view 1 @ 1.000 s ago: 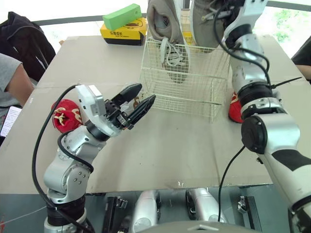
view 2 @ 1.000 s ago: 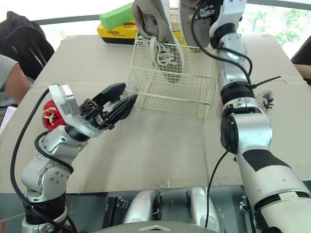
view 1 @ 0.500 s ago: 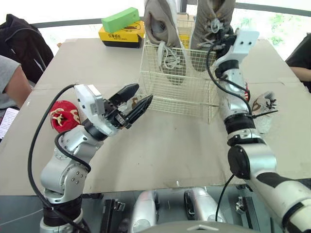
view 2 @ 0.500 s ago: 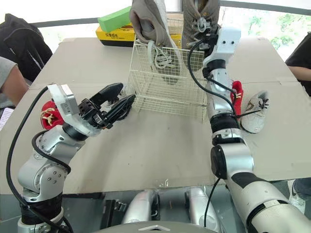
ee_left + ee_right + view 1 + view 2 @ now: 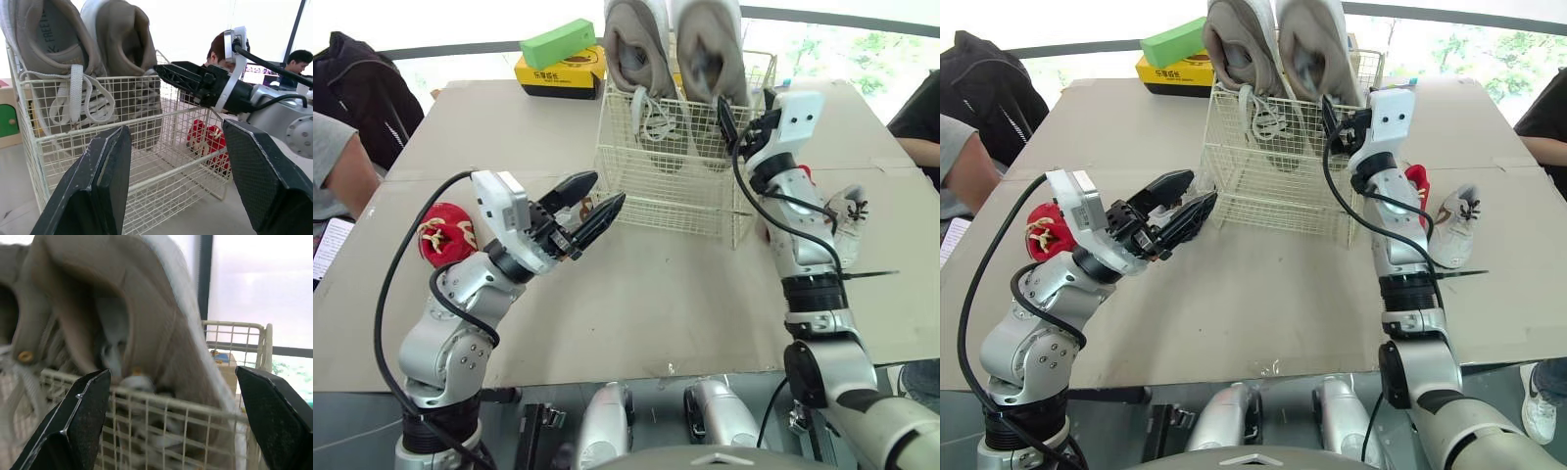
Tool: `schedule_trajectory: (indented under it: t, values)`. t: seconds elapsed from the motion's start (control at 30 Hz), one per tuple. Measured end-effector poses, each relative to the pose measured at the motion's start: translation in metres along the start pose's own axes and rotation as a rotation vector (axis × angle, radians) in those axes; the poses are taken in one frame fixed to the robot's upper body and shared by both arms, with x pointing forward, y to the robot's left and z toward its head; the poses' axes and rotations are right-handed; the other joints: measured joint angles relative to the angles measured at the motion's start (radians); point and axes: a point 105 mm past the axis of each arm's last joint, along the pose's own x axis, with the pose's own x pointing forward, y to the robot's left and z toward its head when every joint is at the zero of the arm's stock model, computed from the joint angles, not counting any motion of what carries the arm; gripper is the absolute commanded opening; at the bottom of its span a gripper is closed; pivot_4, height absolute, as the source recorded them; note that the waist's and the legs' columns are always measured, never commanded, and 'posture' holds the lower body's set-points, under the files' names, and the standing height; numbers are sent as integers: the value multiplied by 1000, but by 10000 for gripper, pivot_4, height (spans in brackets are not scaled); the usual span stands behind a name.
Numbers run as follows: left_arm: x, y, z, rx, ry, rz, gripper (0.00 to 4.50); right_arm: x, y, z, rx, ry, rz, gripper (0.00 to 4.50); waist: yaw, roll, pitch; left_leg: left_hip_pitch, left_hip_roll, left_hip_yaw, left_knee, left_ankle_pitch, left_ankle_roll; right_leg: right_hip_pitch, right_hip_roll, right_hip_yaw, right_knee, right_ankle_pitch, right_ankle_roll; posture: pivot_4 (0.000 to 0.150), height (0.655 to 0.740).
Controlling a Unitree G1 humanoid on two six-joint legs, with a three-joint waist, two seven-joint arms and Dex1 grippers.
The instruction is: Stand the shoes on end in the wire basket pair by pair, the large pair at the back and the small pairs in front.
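Note:
The white wire basket (image 5: pixel 675 191) stands at the middle back of the table. Two large grey shoes (image 5: pixel 641 49) (image 5: pixel 710 49) stand on end side by side along its back. My right gripper (image 5: pixel 744 113) is open, just off the right-hand shoe near the basket's right rim, holding nothing. My left gripper (image 5: pixel 609 188) hovers open in front of the basket's left corner, empty. One small red shoe (image 5: pixel 445 240) lies at the left. Another red shoe (image 5: pixel 1417 184) and a small white shoe (image 5: pixel 1454 227) lie right of the basket.
A green box (image 5: pixel 558 37) rests on a yellow box (image 5: pixel 558 70) behind the basket to the left. A person's arm (image 5: pixel 342 166) and a black bag (image 5: pixel 357 88) are at the table's left edge. Bare cardboard (image 5: pixel 656 294) stretches in front of the basket.
My right gripper has opened and let go of the second large shoe, which now stands in the basket beside the first. The right arm has dropped back to the basket's right side. My left arm stayed put.

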Motion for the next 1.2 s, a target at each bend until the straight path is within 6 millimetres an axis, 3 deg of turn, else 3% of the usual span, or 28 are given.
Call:
schedule_trajectory:
  t: [0.1, 0.3, 0.57, 0.83, 0.87, 1.2]
  values:
    - [0, 0, -1, -3, 4, 0, 32288, -2, -3, 7, -57, 52, 49, 39086, 2, 1, 1, -1, 0, 0, 0, 0, 0, -1, 0, 0, 0, 0, 0, 1500, 7400]
    - [3, -3, -5, -18, 12, -14, 32288, 14, 8, 47, -102, 51, 134, 39086, -1, 1, 1, 0, 0, 1, -2, 0, 0, -2, 2, 1, 0, 0, 0, 1500, 7400]
    - [2, -1, -8, -30, 21, -4, 32288, 49, 22, 37, -162, 149, 118, 39086, 0, 0, 1, -1, 0, 2, -5, 0, 0, -4, 3, 3, -2, 0, 0, 1500, 7400]
    - [-1, -3, -11, -39, 22, 20, 32288, 55, 0, 35, -127, 134, -89, 3315, 3, 0, 1, -1, -1, 2, -6, 0, 0, -4, 0, 3, -3, 0, 0, 1500, 7400]
    - [-1, -4, -11, -39, 21, 19, 32288, 53, -1, 36, -105, 130, -111, 1163, 3, 0, 1, -1, -1, 2, -6, 0, 0, -4, -1, 3, -3, 0, 0, 1500, 7400]
    - [3, -4, -9, -40, 0, 1, 32288, 28, -12, 49, 103, 163, -258, 1163, 6, 0, 1, -4, -1, 1, -12, 0, 0, -4, -1, -1, -8, 0, 0, 1500, 7400]
